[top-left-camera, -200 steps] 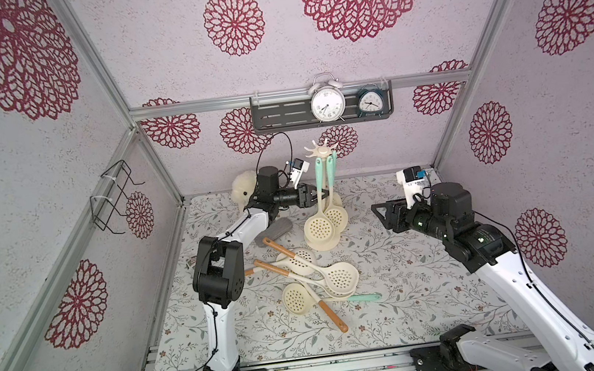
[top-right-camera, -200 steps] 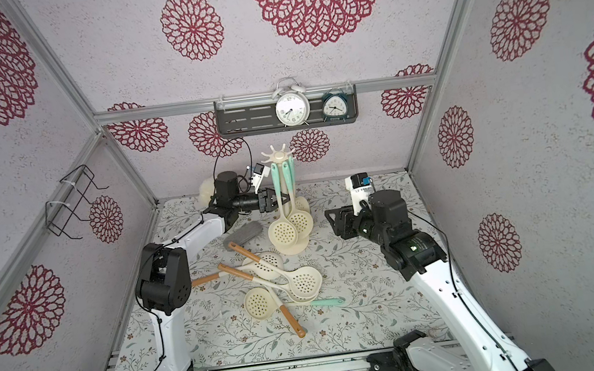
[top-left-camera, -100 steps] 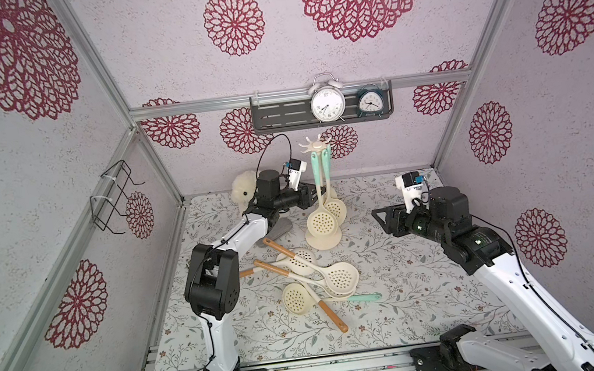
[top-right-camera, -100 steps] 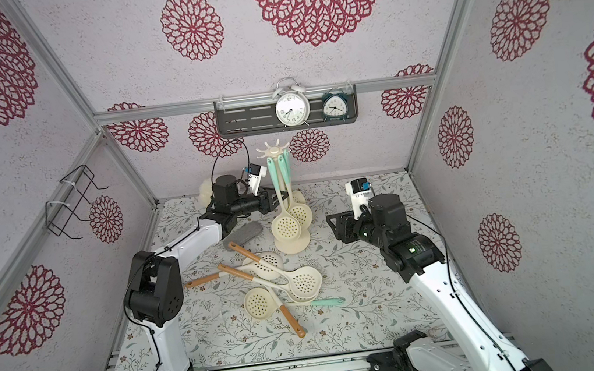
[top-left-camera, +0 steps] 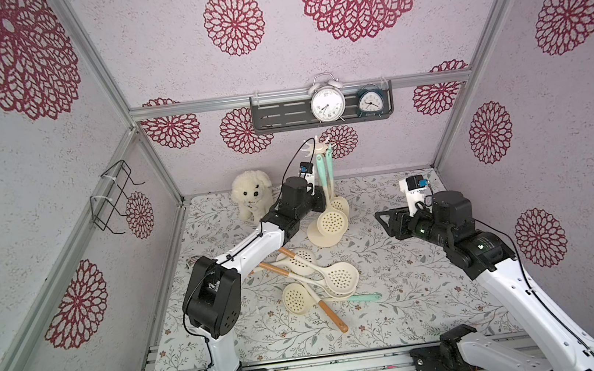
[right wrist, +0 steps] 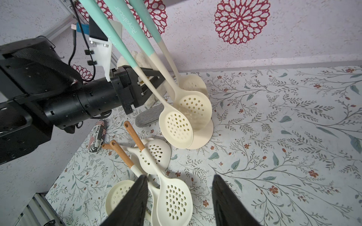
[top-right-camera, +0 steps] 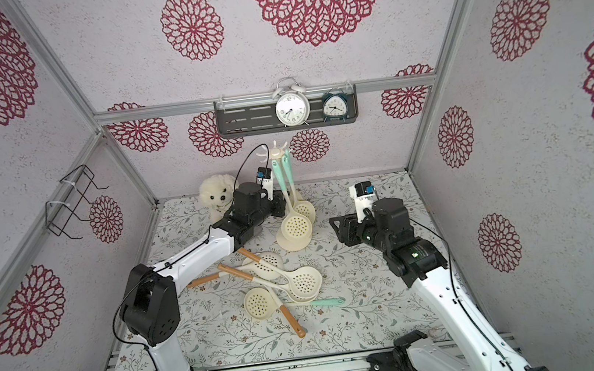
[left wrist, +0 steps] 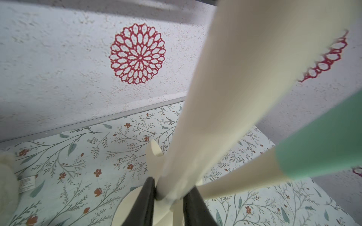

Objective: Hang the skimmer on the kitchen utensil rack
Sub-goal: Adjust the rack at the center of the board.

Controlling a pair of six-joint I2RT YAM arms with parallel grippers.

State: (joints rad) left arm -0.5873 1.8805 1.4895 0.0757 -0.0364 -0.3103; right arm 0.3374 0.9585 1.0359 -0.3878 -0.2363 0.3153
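left end effector clamps the kitchen utensil rack, right end effector gapes near "royalstar" skimmer.

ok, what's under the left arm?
Right wrist view shows a grey oblong pad and a striped roll on the mat beneath the left arm. In both top views the arm largely covers the pad, and wooden skimmer handles run under it.

Pale, rough-textured walls carry crimson flower medallions between aluminium rails. On the back wall a dark grey slotted shelf holds a white alarm clock and a smaller dark alarm clock. A black wire rack hangs on the left wall. A floral print covers the bench.
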